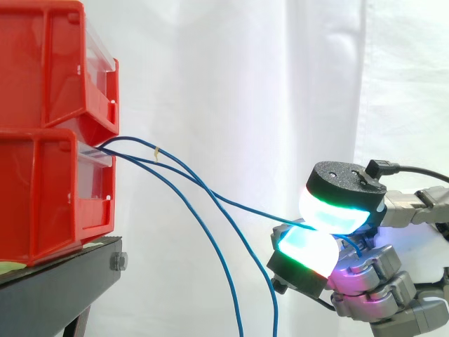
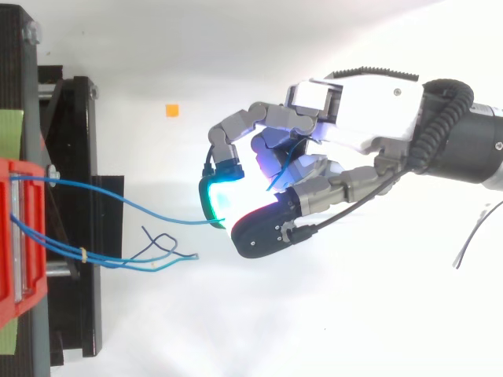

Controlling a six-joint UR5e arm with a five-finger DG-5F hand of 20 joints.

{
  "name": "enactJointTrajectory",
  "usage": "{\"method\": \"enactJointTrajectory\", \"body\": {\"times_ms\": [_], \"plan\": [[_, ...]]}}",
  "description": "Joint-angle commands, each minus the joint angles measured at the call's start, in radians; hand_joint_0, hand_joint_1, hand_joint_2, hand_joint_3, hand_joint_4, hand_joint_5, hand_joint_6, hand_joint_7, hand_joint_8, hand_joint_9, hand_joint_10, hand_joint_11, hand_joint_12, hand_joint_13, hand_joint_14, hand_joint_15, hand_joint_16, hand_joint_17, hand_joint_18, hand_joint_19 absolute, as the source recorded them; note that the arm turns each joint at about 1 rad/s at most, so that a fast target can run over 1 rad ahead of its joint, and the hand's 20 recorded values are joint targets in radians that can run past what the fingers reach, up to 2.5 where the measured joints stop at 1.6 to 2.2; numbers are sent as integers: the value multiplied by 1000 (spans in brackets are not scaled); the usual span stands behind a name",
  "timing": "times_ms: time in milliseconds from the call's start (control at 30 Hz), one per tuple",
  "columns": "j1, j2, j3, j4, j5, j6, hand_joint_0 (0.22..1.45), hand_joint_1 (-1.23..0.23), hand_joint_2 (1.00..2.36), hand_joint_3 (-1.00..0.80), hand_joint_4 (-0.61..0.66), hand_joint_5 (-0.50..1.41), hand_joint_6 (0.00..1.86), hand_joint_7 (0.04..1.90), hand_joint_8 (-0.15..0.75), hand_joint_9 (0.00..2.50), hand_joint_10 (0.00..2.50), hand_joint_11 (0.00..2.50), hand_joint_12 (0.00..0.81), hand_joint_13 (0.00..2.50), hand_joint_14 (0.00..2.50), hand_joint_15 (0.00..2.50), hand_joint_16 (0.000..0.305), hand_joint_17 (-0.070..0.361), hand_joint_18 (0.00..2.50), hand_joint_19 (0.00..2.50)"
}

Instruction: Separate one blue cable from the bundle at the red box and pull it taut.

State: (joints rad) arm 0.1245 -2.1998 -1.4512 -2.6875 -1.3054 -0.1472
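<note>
Several thin blue cables (image 1: pixel 210 232) come out of the lower red box (image 1: pixel 42 196) at the left. One blue cable (image 2: pixel 134 206) runs apart from the others across to my hand (image 2: pixel 330 149), which is curled and pinches it between two glowing fingertips (image 1: pixel 309 249). That cable (image 1: pixel 238 204) slopes gently down from the box front with a slight sag. The other cables hang loosely down in the side view; in the top view their loose ends (image 2: pixel 161 250) lie left of my hand, tied near the box by a small yellow band (image 2: pixel 84 253).
Two red boxes are stacked, the upper one (image 1: pixel 49 63) on the lower, on a black stand (image 1: pixel 63 270). A white curtain hangs behind. A small orange square (image 2: pixel 171 110) lies on the white floor.
</note>
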Motion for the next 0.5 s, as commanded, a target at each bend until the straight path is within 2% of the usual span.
{"method": "enactJointTrajectory", "body": {"times_ms": [0,467], "plan": [[0,0,0,0,0,0,633,-704,1037,-41,38,-190,876,1316,309,623,2500,1988,384,742,2500,1897,36,82,1519,2075],[0,0,0,0,0,0,633,-703,1036,-43,42,-190,876,1312,309,625,2500,1971,384,743,2500,1899,36,82,1520,2070]]}}
